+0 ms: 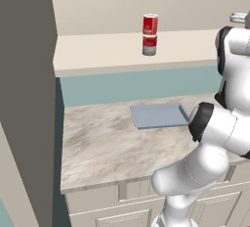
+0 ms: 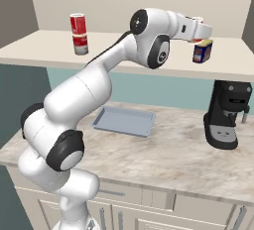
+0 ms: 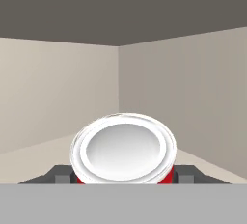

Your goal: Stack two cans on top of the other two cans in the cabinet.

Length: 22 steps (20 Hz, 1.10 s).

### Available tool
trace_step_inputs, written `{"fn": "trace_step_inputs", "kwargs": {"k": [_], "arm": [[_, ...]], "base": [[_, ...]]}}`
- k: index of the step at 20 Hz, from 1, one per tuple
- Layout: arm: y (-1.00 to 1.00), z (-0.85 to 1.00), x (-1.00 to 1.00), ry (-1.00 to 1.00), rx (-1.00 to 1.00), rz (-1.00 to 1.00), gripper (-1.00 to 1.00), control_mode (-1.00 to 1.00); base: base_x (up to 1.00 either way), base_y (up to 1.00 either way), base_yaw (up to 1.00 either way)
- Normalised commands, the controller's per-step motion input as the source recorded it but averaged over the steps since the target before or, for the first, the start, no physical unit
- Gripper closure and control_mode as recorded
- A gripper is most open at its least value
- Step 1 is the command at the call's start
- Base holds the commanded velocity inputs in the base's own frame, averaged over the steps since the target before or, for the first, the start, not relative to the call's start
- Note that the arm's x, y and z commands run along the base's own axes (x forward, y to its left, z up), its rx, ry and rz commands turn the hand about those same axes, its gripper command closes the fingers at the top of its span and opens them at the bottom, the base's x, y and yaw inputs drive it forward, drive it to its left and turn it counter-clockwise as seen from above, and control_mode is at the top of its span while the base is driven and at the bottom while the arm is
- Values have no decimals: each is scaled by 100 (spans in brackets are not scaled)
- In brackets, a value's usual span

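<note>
Above the marble counter (image 2: 163,159): beige cabinet (image 1: 97,50) shelf, grey tray (image 2: 122,120) below.
Stacked cans (image 1: 149,34): left on the shelf.
Gripper (image 2: 201,34): closed around a red can (image 3: 123,151) (label hidden), over the blue can (image 2: 202,51).
Coffee machine (image 2: 226,115): right of the tray.

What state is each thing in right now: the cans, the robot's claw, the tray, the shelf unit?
Red can with white band: upright, stacked on the red-and-grey can.
Silver-topped red can: gripped, just above the dark blue can.
Gripper: shut on the silver-topped red can.
Dark blue can: upright on the shelf.
Pale beige cabinet: open-fronted.
Flat grey tray: empty, flat on the counter.
</note>
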Motion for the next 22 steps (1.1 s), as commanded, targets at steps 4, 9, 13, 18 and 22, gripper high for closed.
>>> {"fn": "trace_step_inputs", "kwargs": {"k": [4, 9, 13, 18, 22], "arm": [[-26, -3, 19, 0, 0, 0, 100, -100], [-24, -4, 20, 0, 0, 0, 100, -100], [-5, 0, 24, 0, 0, 0, 100, -100], [-13, 0, 13, 0, 0, 0, 100, -100], [-21, -1, 0, 0, 0, 0, 100, -100]], "base": [[0, 0, 0], [0, 0, 0], [0, 0, 0], [0, 0, 0], [0, 0, 0]]}}
